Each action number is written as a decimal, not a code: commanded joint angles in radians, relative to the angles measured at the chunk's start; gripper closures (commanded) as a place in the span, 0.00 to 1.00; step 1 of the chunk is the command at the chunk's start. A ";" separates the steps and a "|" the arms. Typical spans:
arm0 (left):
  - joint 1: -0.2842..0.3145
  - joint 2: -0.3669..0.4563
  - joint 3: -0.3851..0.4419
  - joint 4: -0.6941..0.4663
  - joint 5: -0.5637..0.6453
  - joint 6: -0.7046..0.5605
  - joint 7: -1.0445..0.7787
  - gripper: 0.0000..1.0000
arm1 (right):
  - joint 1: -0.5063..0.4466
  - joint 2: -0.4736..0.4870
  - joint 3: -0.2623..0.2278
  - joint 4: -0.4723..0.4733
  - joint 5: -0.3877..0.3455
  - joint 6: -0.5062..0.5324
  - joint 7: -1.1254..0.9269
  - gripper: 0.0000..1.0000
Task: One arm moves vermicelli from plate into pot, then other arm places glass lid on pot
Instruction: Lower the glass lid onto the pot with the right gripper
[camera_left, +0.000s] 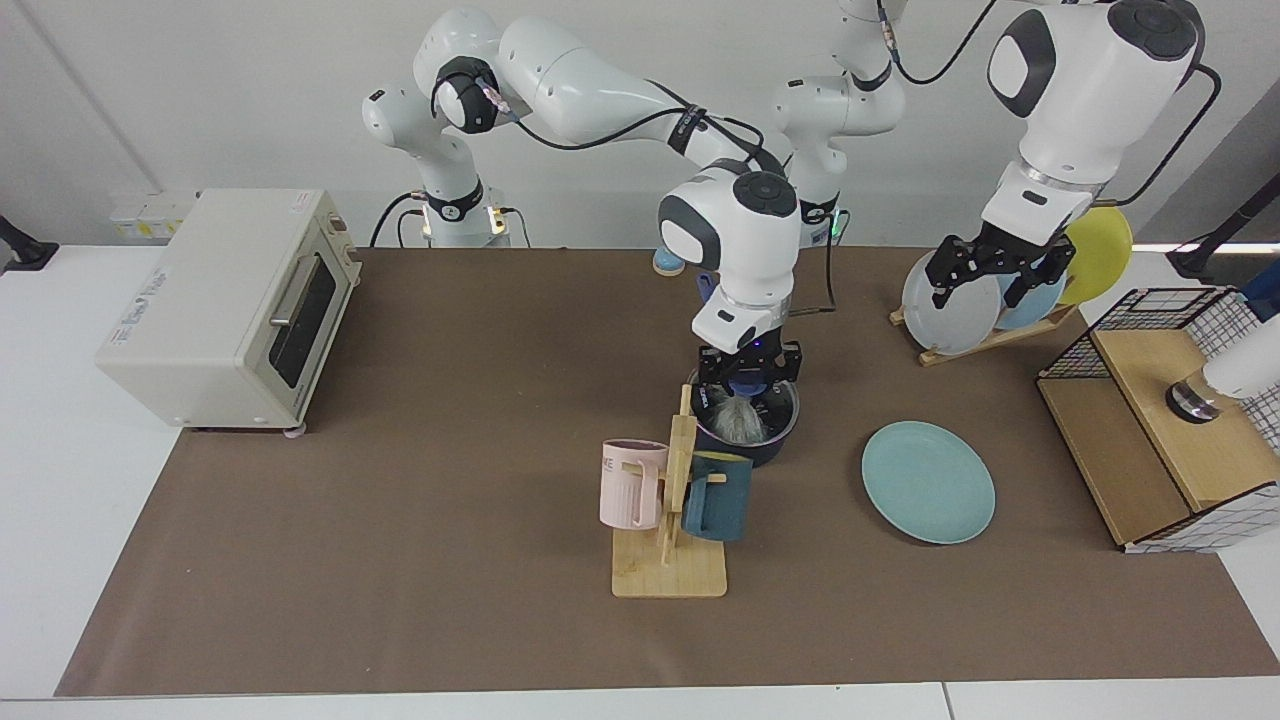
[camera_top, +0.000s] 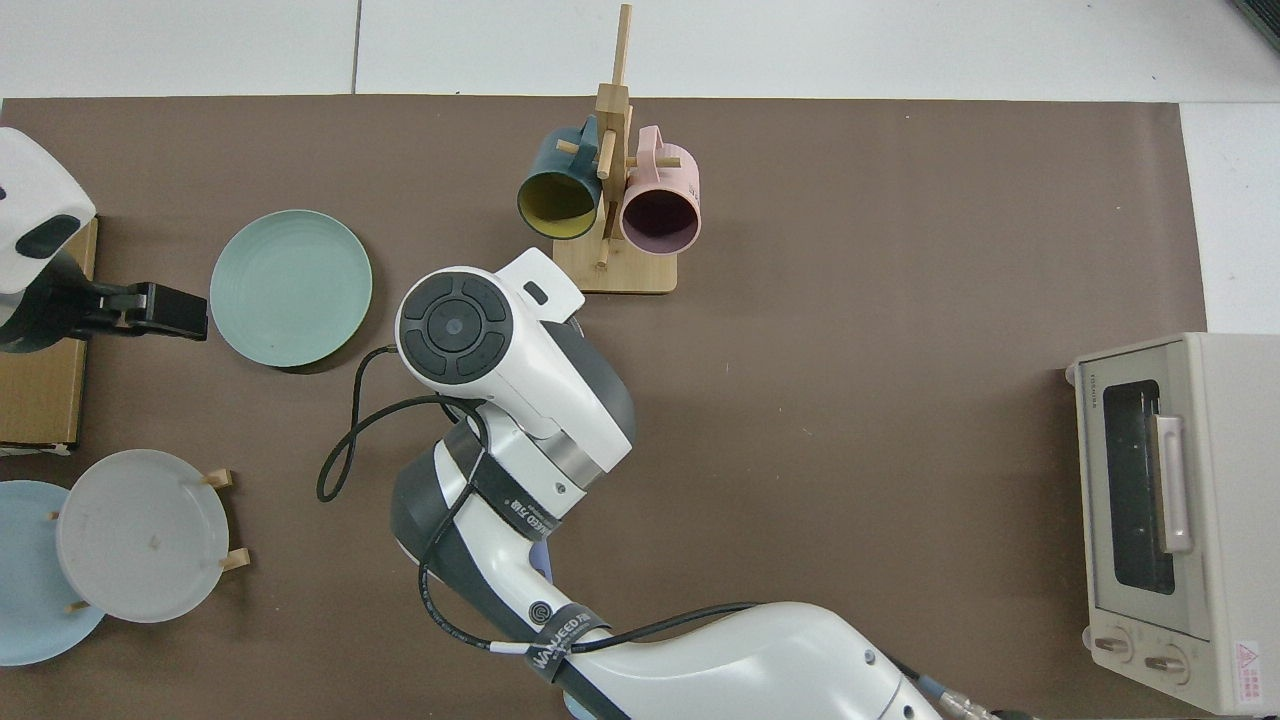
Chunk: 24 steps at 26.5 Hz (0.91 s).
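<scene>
Facing view: right gripper (camera_left: 748, 374) clamps glass lid (camera_left: 745, 410) by its knob atop pot (camera_left: 760, 447), covering vermicelli (camera_left: 740, 424); left gripper (camera_left: 987, 280), unclenched, waits beyond.

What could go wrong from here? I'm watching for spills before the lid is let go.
1. The right gripper holds the glass lid by its knob on the pot; vermicelli mounded inside might catch under the rim, so the lid may sit tilted.
2. The wooden mug rack stands right beside the pot; a sideways retreat could knock it.
3. The left gripper waits by the upright plates; swinging could bump them.
</scene>
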 joint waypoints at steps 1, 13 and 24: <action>0.003 -0.002 0.004 0.009 -0.011 -0.026 0.022 0.00 | -0.010 0.013 0.014 0.036 0.023 -0.017 0.011 1.00; 0.001 -0.002 0.004 0.012 0.003 -0.022 0.027 0.00 | -0.013 0.013 0.014 0.013 0.026 -0.020 0.003 1.00; -0.002 -0.002 0.000 0.012 0.001 -0.023 0.027 0.00 | -0.016 0.013 0.016 0.001 0.040 -0.012 -0.003 1.00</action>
